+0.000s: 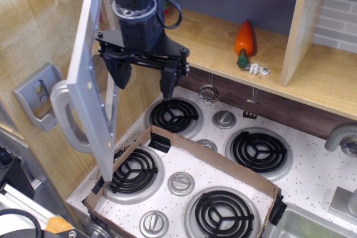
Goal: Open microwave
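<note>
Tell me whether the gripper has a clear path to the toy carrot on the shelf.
Probably yes. The gripper, jaws spread and empty, hangs in front of the swung-out microwave door; the carrot lies exposed on the wooden shelf to its side, with nothing visible between them.

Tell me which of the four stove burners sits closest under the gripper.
The back-left burner: the open gripper hangs just above it, beside the swung-open microwave door. The other three burners lie farther right or nearer the camera.

An orange toy carrot (244,38) lies on the wooden shelf (312,85) above the four-burner stovetop (312,179).
</note>
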Motion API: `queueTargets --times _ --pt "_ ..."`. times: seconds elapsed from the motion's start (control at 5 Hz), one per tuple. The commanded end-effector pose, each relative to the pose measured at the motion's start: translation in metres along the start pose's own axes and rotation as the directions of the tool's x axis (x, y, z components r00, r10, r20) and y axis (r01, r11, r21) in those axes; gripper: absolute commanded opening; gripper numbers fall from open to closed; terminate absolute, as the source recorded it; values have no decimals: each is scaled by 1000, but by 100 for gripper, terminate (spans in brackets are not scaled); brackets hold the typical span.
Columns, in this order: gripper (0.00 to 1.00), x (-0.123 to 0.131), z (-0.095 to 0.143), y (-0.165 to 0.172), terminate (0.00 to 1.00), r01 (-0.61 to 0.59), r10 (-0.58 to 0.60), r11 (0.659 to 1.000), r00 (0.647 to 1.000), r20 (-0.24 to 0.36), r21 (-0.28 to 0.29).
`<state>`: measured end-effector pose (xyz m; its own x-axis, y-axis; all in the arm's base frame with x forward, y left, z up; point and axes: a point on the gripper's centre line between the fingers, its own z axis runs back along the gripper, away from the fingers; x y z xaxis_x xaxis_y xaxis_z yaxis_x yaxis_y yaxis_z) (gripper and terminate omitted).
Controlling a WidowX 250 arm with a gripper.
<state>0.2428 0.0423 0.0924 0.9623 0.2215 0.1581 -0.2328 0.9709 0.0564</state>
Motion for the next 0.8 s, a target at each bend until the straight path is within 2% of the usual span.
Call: queueTargets --times 0.0,0.4,0.6 --pt "100 1 21 -14 0 -4 4 1000 999 51 -6" --pt "100 1 21 -14 0 -4 4 1000 999 51 -6" --pt "100 1 21 -14 100 -4 4 1000 999 51 -6"
